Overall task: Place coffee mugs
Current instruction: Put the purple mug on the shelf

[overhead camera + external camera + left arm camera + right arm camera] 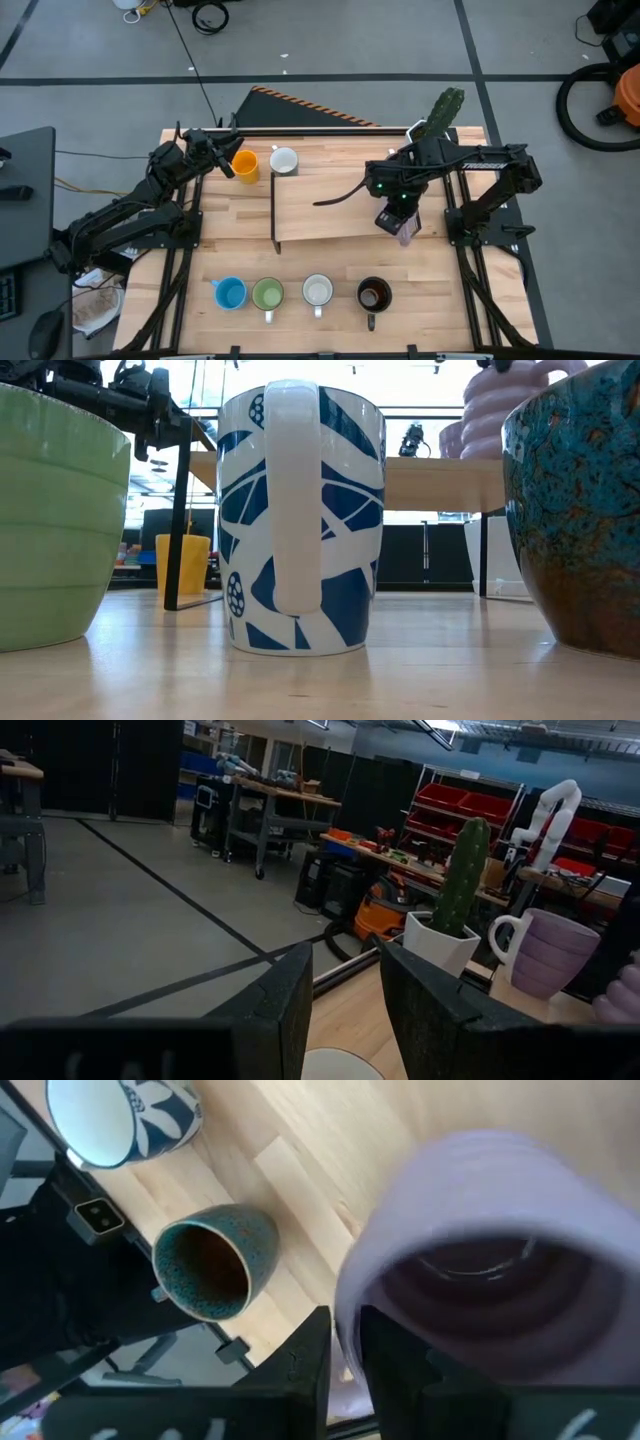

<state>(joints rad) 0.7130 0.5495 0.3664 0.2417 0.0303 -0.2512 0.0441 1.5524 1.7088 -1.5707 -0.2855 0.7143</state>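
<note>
Setting the ribbed lilac ceramic mug (490,1250) on the raised wooden shelf's (330,205) front right edge. My right gripper (400,222) pinches its rim, jaws narrowly parted. I'd release only once it sits flat. Left gripper (345,1010) waits, jaws open, by the orange mug (245,164).

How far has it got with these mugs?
Four mugs stand in a front row: blue mug, green mug, white mug, dark brown mug. In hand: fingers of the right gripper pinch a lilac mug by the rim. Left, probably: the orange mug and second white mug beside the open left gripper.
</note>
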